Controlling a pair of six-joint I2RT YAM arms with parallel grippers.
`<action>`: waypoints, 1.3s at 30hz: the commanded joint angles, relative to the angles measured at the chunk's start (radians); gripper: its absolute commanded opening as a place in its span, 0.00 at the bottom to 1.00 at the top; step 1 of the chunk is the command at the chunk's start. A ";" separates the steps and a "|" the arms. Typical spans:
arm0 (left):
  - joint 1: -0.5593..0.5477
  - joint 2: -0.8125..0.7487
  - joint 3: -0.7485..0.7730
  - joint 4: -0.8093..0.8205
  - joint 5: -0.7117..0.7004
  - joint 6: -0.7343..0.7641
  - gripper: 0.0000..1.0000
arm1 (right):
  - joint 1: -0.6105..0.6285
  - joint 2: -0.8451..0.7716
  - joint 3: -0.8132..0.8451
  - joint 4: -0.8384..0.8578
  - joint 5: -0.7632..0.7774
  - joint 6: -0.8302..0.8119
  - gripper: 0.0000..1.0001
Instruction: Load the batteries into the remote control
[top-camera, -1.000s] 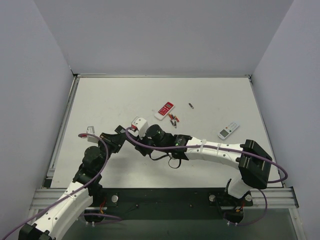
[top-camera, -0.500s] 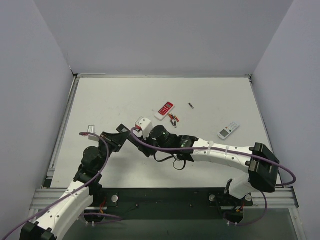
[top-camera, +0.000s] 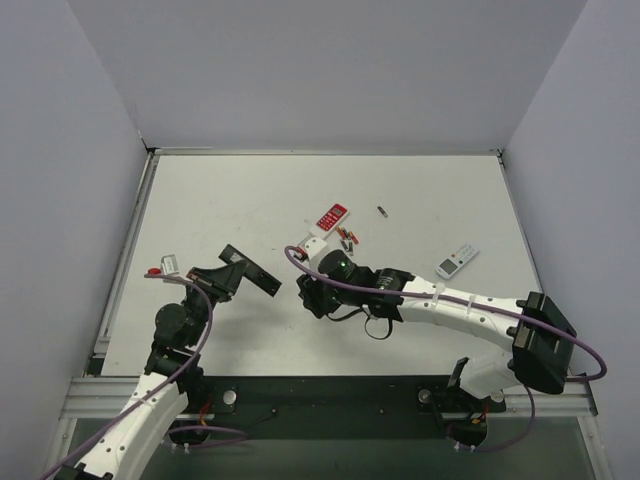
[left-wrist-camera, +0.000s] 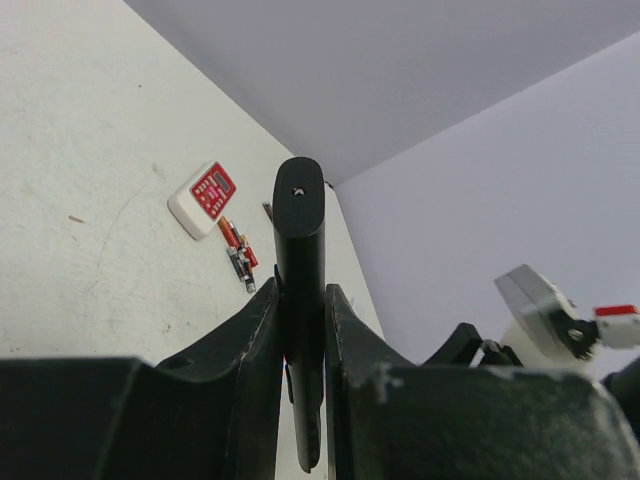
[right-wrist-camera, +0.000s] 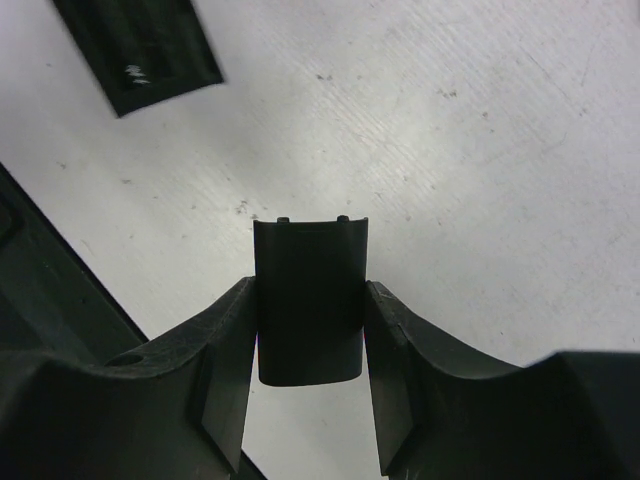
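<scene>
Nearest me, the two arms reach out from the near rail and meet over the left-middle of the table (top-camera: 200, 200). The left gripper (left-wrist-camera: 302, 310) is pressed together on the remote control (left-wrist-camera: 300, 220), pinching the long black bar edge-on and apparently holding it up off the surface. Just to its right, the right gripper (right-wrist-camera: 310, 330) pinches a short black battery cover (right-wrist-camera: 310, 270) between its fingers, its two little tabs pointing away. So I'd say the opening-up is done and the loading is not. The batteries (top-camera: 345, 238) lie in a small cluster farther out, just beside the red-and-white remote (top-camera: 330, 218). A stray cylinder (top-camera: 382, 211) lies a bit beyond to the right. I can't see the compartment itself, so I can't say for certain that it is bare. What's left, by my reckoning, is parking the cover, fetching the cells, seating them and closing up. For room, there is bare white surface beneath and just ahead of both grippers, handy for putting the cover down. The left rail sits close by the left arm, so swings that way are tight. A white-grey remote (top-camera: 457, 260) lies off to the right near that arm's forearm. Beyond the clutter the far half is open up to the walls (top-camera: 330, 70).
</scene>
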 joint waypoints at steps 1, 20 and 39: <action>0.002 -0.101 -0.015 -0.066 0.023 0.091 0.00 | -0.093 0.003 -0.053 -0.025 0.010 0.074 0.13; 0.003 -0.157 -0.001 -0.104 0.214 0.093 0.00 | -0.337 0.225 -0.112 -0.220 0.175 0.167 0.23; 0.003 -0.152 0.046 -0.172 0.235 0.113 0.00 | -0.371 -0.009 -0.081 -0.236 0.174 0.203 1.00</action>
